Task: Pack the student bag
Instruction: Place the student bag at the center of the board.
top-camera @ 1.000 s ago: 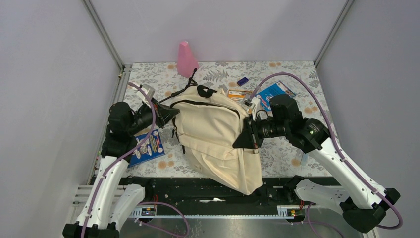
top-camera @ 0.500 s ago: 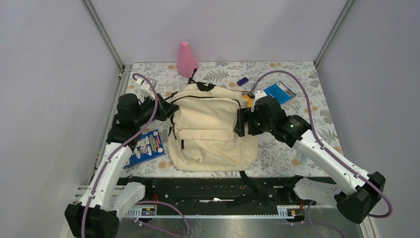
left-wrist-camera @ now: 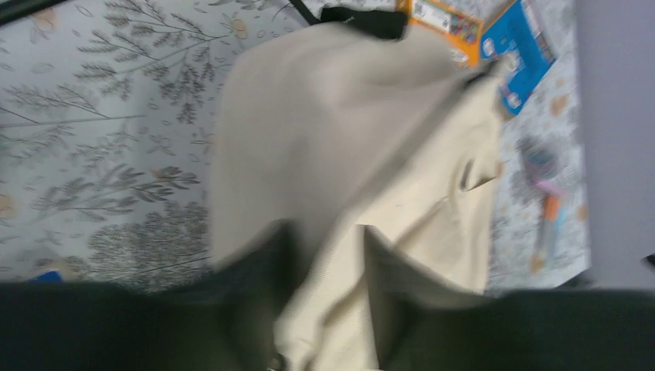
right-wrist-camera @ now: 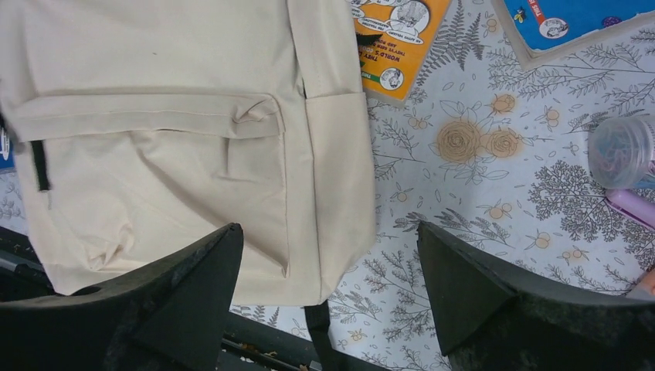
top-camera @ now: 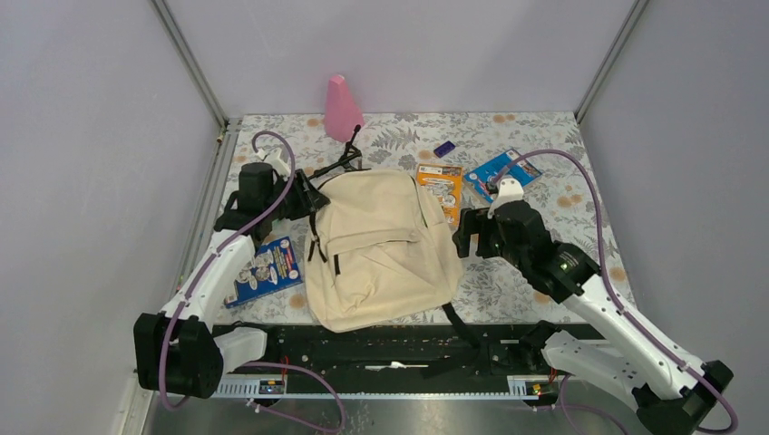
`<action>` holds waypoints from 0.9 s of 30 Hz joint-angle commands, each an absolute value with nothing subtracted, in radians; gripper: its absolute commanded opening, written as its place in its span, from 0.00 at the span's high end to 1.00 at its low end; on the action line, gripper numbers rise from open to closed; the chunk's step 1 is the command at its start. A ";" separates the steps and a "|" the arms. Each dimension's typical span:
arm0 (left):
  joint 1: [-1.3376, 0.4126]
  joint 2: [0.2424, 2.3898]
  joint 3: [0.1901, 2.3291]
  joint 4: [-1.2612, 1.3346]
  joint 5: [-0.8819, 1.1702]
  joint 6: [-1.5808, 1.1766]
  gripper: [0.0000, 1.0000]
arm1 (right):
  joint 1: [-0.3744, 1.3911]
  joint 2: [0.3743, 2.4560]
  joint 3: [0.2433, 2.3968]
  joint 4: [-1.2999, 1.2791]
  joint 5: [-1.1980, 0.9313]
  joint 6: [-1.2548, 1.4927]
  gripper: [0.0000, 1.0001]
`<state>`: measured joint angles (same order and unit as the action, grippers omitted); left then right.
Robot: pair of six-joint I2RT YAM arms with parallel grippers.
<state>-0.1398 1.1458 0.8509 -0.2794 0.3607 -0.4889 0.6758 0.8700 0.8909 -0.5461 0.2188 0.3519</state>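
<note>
Floral table [top-camera: 553, 131], student bag [top-camera: 381, 245] flat (contents unseen)

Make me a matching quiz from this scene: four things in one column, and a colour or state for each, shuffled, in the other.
Things
1. student bag
2. cone-shaped thing at the far edge
3. booklet right of the bag's top
4. right end effector

Colour or state
A. orange
B. open, holding nothing
C. cream, lying flat on the table
D. pink, standing upright

Pairs: 1-C, 2-D, 3-A, 4-B
</note>
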 commanded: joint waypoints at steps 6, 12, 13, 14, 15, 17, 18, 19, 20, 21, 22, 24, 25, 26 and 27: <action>-0.138 1.066 0.929 -0.396 0.181 -0.388 0.08 | 0.672 0.795 0.827 -0.493 0.184 0.391 0.15; -0.138 0.875 0.790 -0.442 0.117 -0.390 0.02 | 0.700 0.857 0.796 -0.409 0.054 0.497 0.21; -0.138 0.857 0.765 -0.446 0.150 -0.399 0.02 | 0.720 0.871 0.796 -0.396 0.055 0.509 0.21; -0.138 0.855 0.744 -0.457 0.174 -0.406 0.02 | 0.746 0.887 0.799 -0.382 0.064 0.517 0.21; -0.138 0.857 0.725 -0.471 0.186 -0.411 0.03 | 0.775 0.905 0.805 -0.370 0.077 0.523 0.21; -0.136 0.873 0.694 -0.496 0.200 -0.413 0.11 | 0.842 0.949 0.827 -0.348 0.104 0.538 0.22; -0.132 0.882 0.687 -0.509 0.212 -0.419 0.15 | 0.872 0.976 0.839 -0.335 0.110 0.545 0.22; -0.126 0.890 0.682 -0.520 0.228 -0.426 0.19 | 0.903 1.011 0.853 -0.320 0.112 0.552 0.24; -0.120 0.891 0.676 -0.525 0.246 -0.443 0.20 | 0.931 1.042 0.864 -0.305 0.112 0.561 0.25; -0.116 0.884 0.666 -0.519 0.264 -0.474 0.20 | 0.958 1.073 0.878 -0.286 0.111 0.569 0.26; -0.115 0.871 0.641 -0.494 0.279 -0.513 0.20 | 0.983 1.104 0.887 -0.265 0.108 0.574 0.28; -0.115 0.832 0.547 -0.378 0.304 -0.616 0.22 | 1.022 1.174 0.913 -0.233 0.100 0.588 0.31; -0.115 0.812 0.505 -0.330 0.300 -0.661 0.24 | 1.040 1.212 0.931 -0.222 0.090 0.594 0.33; -0.115 0.799 0.474 -0.301 0.288 -0.696 0.27 | 1.061 1.248 0.830 -0.208 0.082 0.596 0.35; -0.115 0.790 0.451 -0.282 0.279 -0.718 0.30 | 1.081 1.280 0.955 -0.195 0.079 0.599 0.37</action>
